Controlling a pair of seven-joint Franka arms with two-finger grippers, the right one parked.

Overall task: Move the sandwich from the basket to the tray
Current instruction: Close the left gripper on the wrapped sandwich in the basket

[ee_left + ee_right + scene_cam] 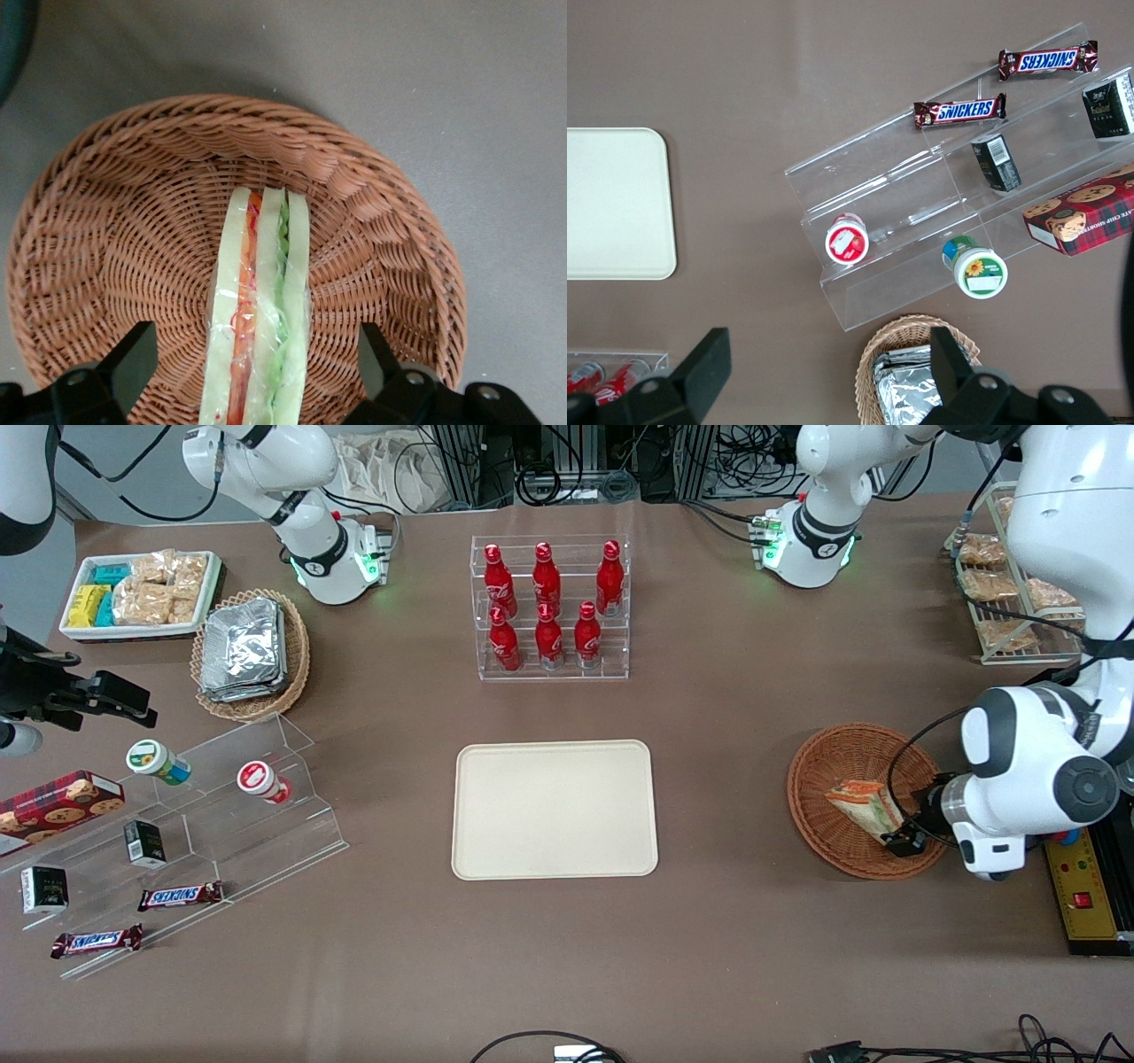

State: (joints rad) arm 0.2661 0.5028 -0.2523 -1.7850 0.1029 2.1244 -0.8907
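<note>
You are looking at a brown table point(726, 921) with black cables and rack frames along the upper edge of the front view; the cream tray point(555, 810) lies flat in the middle of that view, with nothing on it, and a clear rack of red bottles point(549, 607) stands above it in the frame; the reddish-brown basket point(828, 766) sits at the right of the frame, toward the working arm's end of the table, well apart from the tray. The sandwich point(864, 808) lies inside the basket, tilted, its pale bread and its green and orange-red layers showing through the wrap; the gripper point(905, 838) is still above the basket, at its lower right rim in the front view, not yet down at the sandwich. In the wrist view the sandwich point(261, 314) runs between the two dark fingers point(383, 359); they are spread, one on each side of it with basket point(133, 230) weave showing in the gaps, touching nothing.
</note>
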